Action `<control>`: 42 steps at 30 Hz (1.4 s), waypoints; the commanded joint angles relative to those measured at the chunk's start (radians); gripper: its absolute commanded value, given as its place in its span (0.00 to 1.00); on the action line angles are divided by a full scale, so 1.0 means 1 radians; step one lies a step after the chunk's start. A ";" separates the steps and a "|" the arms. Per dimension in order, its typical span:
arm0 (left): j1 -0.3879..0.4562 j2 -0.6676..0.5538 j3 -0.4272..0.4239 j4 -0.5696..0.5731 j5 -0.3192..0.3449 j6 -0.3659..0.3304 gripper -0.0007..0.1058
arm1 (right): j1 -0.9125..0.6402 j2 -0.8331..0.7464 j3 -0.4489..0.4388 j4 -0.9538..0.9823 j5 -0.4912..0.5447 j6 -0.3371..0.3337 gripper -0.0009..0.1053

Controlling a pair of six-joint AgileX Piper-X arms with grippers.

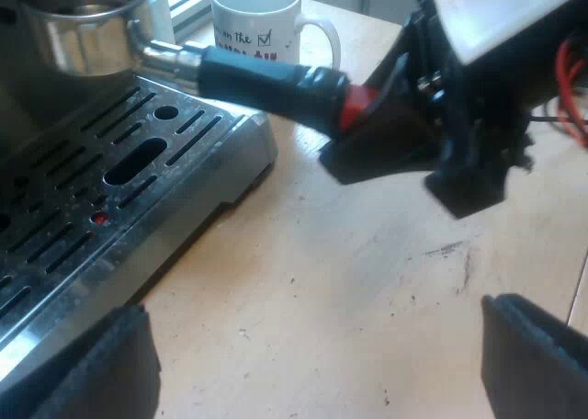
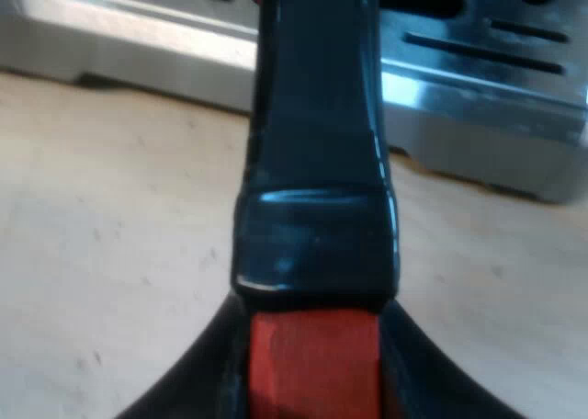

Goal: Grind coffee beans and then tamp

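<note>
The metal holder hangs over the espresso machine's drip tray, its round basket up near the machine's front. Its dark handle reaches out over the wooden table and ends in red. My right gripper is clamped on that red end. Seen close in the right wrist view, the handle runs away toward the machine, and the right gripper is shut on the red tip, with black fingers on either side. My left gripper hovers low over the table beside the tray, open and holding nothing.
A white mug with printed lettering stands on the table beyond the handle. The slotted steel tray ends in a rounded corner near the handle. Bare wooden tabletop lies under both grippers.
</note>
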 commanded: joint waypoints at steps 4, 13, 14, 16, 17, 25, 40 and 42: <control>-0.005 -0.004 -0.031 -0.008 0.012 0.006 0.70 | 0.052 -0.079 -0.005 0.062 0.038 -0.015 0.01; -0.005 -0.004 -0.147 0.106 0.008 0.006 0.70 | 0.125 -0.166 0.001 0.113 0.009 -0.119 0.01; -0.005 -0.004 -0.153 0.112 0.008 0.006 0.70 | 0.126 -0.168 0.001 0.113 0.007 -0.124 0.01; -0.005 -0.007 -0.180 0.159 0.008 0.006 0.70 | 0.139 -0.201 0.005 0.121 -0.016 -0.163 0.01; -0.005 -0.007 -0.205 0.193 0.008 0.006 0.70 | 0.139 -0.228 0.005 0.123 -0.059 -0.227 0.01; -0.005 -0.008 -0.239 0.234 0.005 0.006 0.79 | 0.139 -0.268 0.005 0.143 -0.165 -0.387 0.01; -0.005 -0.008 -0.177 0.231 -0.033 0.010 0.79 | 0.136 -0.268 0.252 -0.036 -0.267 -0.500 0.01; -0.005 0.007 -0.166 0.231 -0.033 0.010 0.79 | 0.127 -0.268 0.288 -0.076 -0.278 -0.500 0.01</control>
